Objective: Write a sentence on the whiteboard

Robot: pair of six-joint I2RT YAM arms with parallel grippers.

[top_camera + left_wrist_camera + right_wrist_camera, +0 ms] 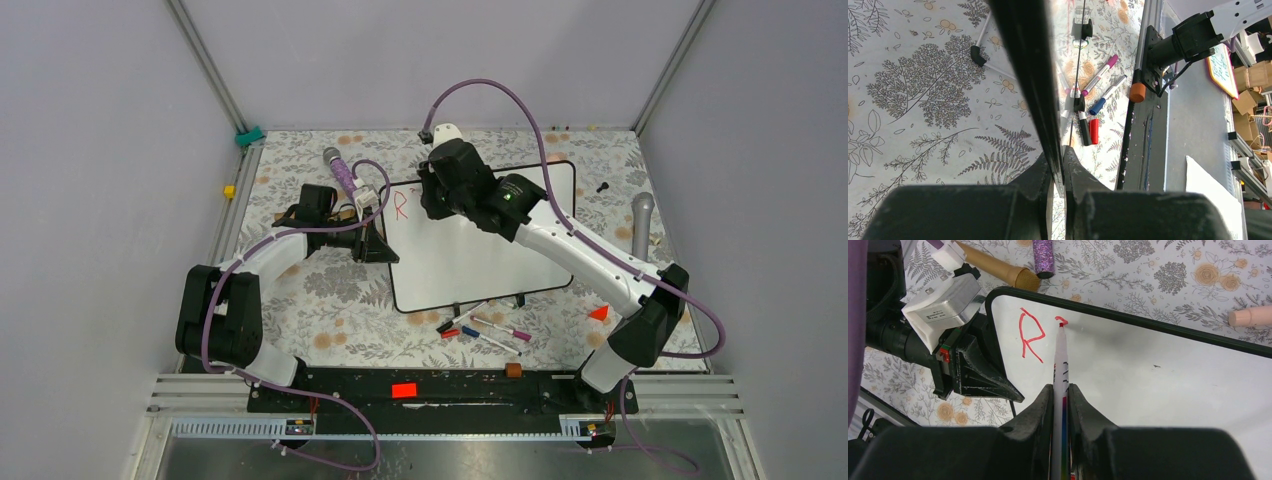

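Sentence: only a red capital "R" legible, near the whiteboard's far left corner; a short red hook stroke just right of it, no letter yet

Whiteboard: one, black-rimmed, mid worktop toward the far edge, two small black feet showing along its near edge

Right gripper: fingers pressed together on one white-barrelled marker, red tip touching the board at the hook stroke. Small print on the barrel, too fine to read

Left gripper: jaws clamped on the whiteboard's left edge, the thin black rim running between them

Loose pens: by the board's near edge, close together. Three counted (one magenta-capped, one blue-capped, one black) plus one short red piece, possibly a cap

Worktop: floral print cloth. Toward the far left corner, one purple glitter microphone; near the right edge, one grey microphone; one small orange wedge toward the near right corner

Label plate on the left wrist camera: text unreadable
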